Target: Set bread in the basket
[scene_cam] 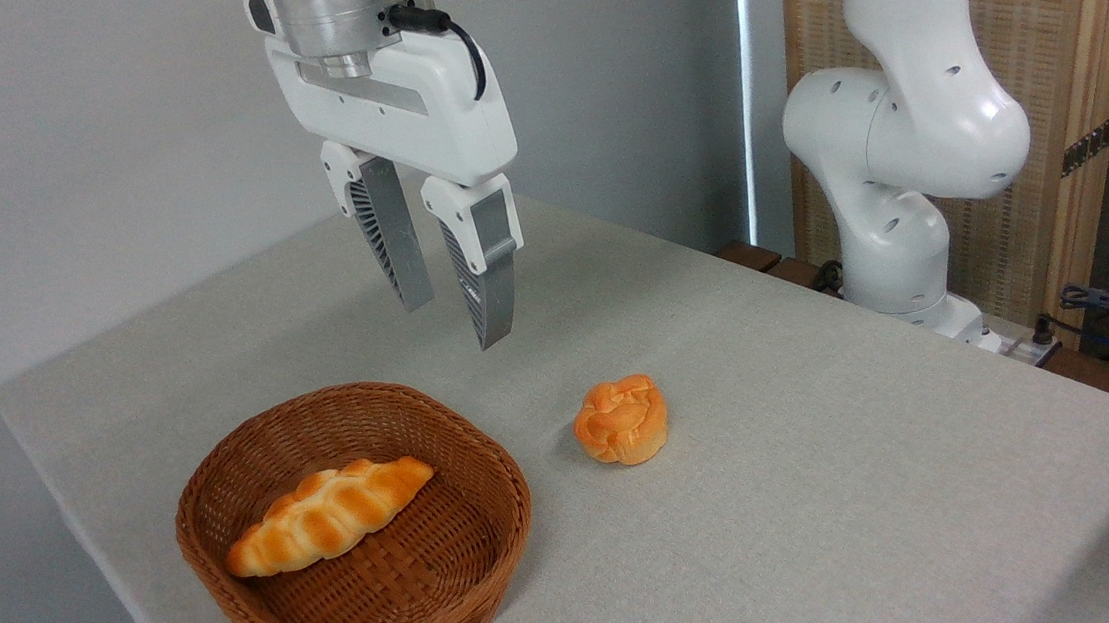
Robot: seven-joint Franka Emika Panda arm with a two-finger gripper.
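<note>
Stretching across most of the view, the grey cloth-covered table (831,488) carries everything I work with. At its far right edge stands my white, jointed arm base (894,171), rising out of the top of the picture. Toward the near left sits the round brown woven wicker basket (496,558) with low sides, and inside it lies a long pale-and-golden braided loaf (327,517), stretched diagonally across the basket floor. My white two-finger gripper (453,320) hangs in the air above the table, behind the basket's far rim, its grey ribbed fingers (489,287) pointing down, spread wide apart and holding nothing. The small round orange-golden bun (621,419) with a knotted top rests on the table cloth to the right of the basket, near it but not touching, lower in the view than my fingertips and slightly right of them.
</note>
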